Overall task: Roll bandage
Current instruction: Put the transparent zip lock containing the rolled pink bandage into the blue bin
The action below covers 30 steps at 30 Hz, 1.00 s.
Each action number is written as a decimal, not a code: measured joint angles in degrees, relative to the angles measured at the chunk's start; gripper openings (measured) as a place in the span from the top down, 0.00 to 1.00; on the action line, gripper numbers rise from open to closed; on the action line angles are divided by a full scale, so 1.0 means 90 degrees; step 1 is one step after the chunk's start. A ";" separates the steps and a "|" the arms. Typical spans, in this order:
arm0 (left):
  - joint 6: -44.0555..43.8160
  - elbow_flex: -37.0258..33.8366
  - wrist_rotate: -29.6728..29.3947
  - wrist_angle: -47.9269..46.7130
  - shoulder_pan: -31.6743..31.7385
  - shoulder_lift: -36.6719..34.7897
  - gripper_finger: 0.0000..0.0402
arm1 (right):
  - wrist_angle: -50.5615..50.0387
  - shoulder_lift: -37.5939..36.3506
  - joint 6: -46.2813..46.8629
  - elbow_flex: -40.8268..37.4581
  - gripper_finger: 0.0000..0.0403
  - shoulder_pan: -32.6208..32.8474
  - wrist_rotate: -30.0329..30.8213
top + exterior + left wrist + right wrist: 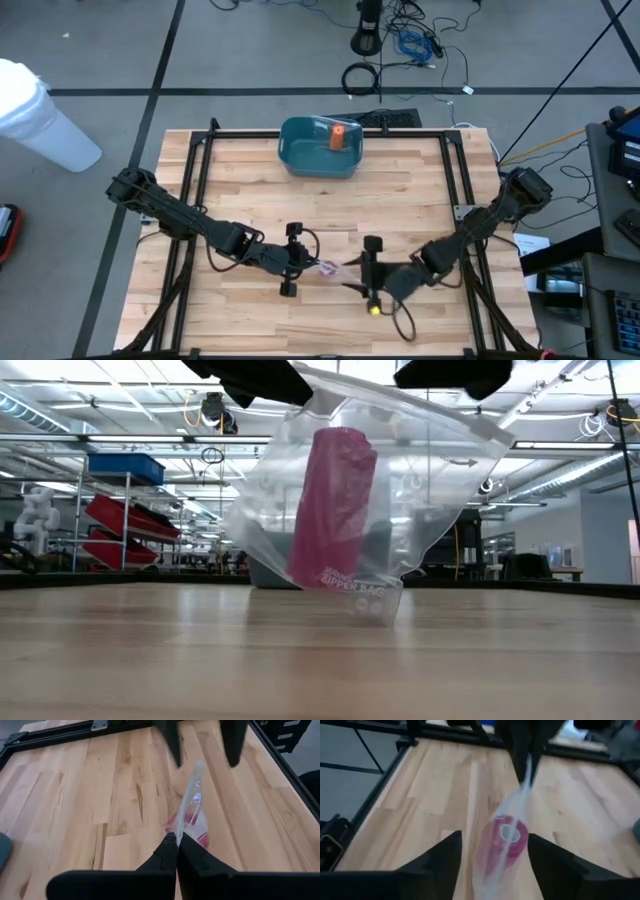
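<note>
Bandage roll point(332, 510), pink, sealed inside a clear zipper bag point(420, 480), standing almost upright with the long axis a little off vertical, top leaning slightly to one side in the low view. Seen end-on in the right wrist view as a pink ring point(506, 836) with a pale core. Bag hanging at mid-table toward the front edge, lowest corner just touching the wooden table point(250, 170), upper edge lifted. Left gripper point(177, 840) pinched shut on one edge of the bag, fingers point(165, 855) pressed together on the plastic. Right gripper point(492, 851) facing it from the other side, fingers point(445, 855) spread wide to either side of the bag, not clamping it. Farther back on the table, a blue tub point(320, 147) with an orange object point(338, 137) inside, well apart from the bag.
</note>
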 joint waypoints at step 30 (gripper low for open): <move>-0.1011 0.0002 -0.0621 -0.0708 0.0600 -0.0086 0.76 | -0.1225 -0.0524 -0.1248 0.0005 1.00 -0.1833 -0.1096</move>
